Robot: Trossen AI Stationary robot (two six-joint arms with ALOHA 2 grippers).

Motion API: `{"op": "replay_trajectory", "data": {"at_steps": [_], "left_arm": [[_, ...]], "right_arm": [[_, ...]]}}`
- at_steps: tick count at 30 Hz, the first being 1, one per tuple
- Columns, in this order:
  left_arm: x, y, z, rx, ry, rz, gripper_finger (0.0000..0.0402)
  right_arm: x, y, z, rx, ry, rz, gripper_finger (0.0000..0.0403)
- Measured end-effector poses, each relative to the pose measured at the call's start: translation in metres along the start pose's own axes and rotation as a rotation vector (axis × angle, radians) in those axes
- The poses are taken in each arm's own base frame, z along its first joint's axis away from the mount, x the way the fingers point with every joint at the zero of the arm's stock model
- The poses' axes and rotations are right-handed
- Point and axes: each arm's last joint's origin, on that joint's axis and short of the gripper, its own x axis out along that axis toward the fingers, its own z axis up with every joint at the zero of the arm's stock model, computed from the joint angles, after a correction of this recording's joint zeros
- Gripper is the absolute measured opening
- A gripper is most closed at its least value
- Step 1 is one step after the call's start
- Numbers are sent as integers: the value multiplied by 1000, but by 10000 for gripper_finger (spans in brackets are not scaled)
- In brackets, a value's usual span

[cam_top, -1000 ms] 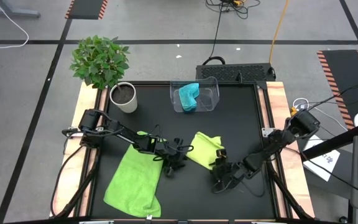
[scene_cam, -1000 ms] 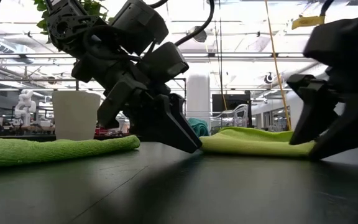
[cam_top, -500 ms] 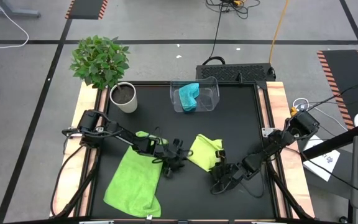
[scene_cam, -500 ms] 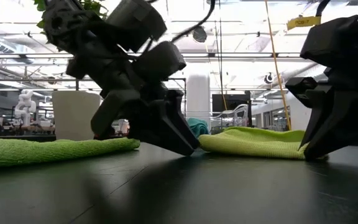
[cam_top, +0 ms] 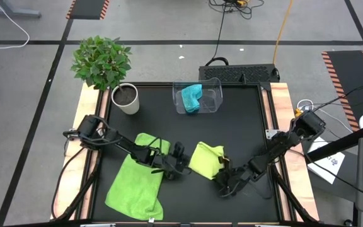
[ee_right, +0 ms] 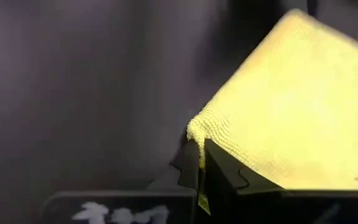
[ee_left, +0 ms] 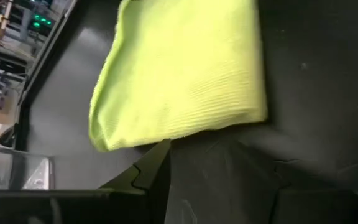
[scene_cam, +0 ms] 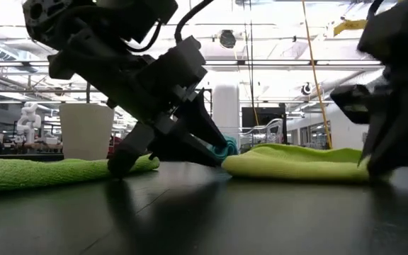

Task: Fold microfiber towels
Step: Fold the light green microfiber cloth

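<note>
Now right gripper pinches folded lime towel corner; left gripper parted beside it

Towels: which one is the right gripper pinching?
The small folded green towel mid-table; the right gripper is shut on its corner. The bigger green towel lies flat; the blue one sits in the bin.

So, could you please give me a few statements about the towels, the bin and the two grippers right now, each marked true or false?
1. The right gripper is shut on a corner of the folded green towel. True.
2. The turquoise towel lies flat on the black mat. False: it sits inside the clear bin.
3. The left gripper is open beside the folded green towel. True.
4. The potted plant stands between the two green towels. False: it stands at the table's far left corner.
5. The larger green towel lies under the left arm. True.
</note>
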Motion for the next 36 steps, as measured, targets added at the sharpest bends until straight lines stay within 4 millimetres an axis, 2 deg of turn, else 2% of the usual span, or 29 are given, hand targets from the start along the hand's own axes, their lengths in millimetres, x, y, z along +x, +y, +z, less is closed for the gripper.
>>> {"op": "replay_trajectory", "data": {"at_steps": [7,14,24,31,36], "left_arm": [[0,-3,1,5,-40,-70,152],[-8,-17,10,45,-37,-66,152],[-29,-30,20,68,87,107,152],[-40,-28,37,-33,-106,-58,152],[-36,-28,36,-58,-129,-85,152]], "right_arm": [[-12,-2,17,11,-120,17,1],[-12,-6,19,32,-125,-2,0],[-10,-11,20,65,-127,-18,0],[-10,-12,23,84,-143,-20,0],[-10,-13,27,97,-180,-13,0]]}}
